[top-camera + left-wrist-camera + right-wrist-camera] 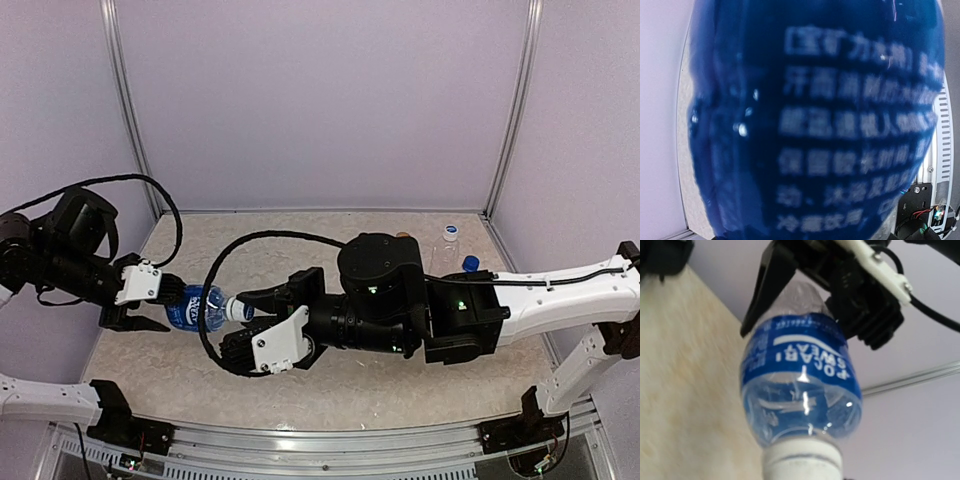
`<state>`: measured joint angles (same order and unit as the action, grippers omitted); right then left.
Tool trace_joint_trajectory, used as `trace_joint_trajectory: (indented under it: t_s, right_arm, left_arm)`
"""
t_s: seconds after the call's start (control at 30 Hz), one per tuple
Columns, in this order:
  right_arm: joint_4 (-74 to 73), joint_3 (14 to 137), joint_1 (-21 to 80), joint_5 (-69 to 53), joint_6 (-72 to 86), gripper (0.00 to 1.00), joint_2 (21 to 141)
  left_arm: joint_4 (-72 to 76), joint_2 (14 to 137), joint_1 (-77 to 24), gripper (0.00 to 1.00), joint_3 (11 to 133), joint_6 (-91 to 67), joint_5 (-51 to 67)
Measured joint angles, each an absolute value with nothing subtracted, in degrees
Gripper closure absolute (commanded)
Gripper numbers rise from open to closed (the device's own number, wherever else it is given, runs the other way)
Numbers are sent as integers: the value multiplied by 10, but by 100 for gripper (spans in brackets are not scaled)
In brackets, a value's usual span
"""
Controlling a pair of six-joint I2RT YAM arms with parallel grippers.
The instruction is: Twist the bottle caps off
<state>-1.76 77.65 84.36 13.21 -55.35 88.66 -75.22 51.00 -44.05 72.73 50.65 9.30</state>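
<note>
four bottles at most can be counted. one blue-labelled bottle (200, 305), bearing one white cap (240, 310), is seen held in the air between the two grippers. two clear bottles are seen at the far right: a pale-capped bottle (450, 240) and a blue-capped bottle (470, 265). a fourth is hinted at by one orange scrap (404, 236) at the far edge, too hidden to be sure of. two arms are counted, the left arm (60, 250) and the right arm (560, 290). two grippers are counted, the left gripper (168, 308) and the right gripper (245, 315). one worktop (180, 370) is seen.
</note>
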Motion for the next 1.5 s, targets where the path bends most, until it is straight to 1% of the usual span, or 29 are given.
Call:
trace_joint_trajectory:
  t_s: [0.2,0.37,0.4,0.43,0.47,0.5,0.57,0.6,0.77,0.9,1.03,1.17,1.3,1.4,1.5]
  right_arm:
    - [10,743,849,170,-637,100,882]
    - [34,731,849,170,-659,100,880]
    - [36,731,849,170,-662,96,880]
    - [38,731,849,170,-664,86,880]
    - [39,731,849,170,-665,67,880]
    - [42,731,849,170,-667,38,881]
    - [52,730,849,174,-665,3,881]
    - [60,728,849,180,-665,1,881]
    - [101,726,846,213,-624,1,881]
    - [103,725,832,188,-519,1,866]
    - [93,745,782,120,-326,3,846]
    - [68,813,706,46,-86,13,856]
    - [58,849,637,-16,128,14,872]
    - [48,848,604,-55,233,18,889]
    - [38,848,600,-91,296,24,911]
  left_arm:
    - [-731,503,-441,65,701,501,95]
    - [-729,502,-441,65,700,496,97]
    - [-729,502,-441,65,701,495,97]
    - [-729,501,-441,65,703,495,97]
    - [-729,501,-441,65,703,495,97]
    - [-729,501,-441,65,705,495,96]
    - [-729,500,-441,65,705,491,96]
    - [-729,499,-441,65,706,486,95]
    - [-717,487,-438,65,707,473,77]
    - [-639,477,-432,65,689,475,12]
    - [-500,466,-430,65,621,523,-84]
    - [-365,477,-430,65,569,591,-167]
    - [-272,484,-430,65,565,635,-213]
    - [-234,481,-430,65,564,658,-229]
    - [-217,477,-432,65,561,673,-234]
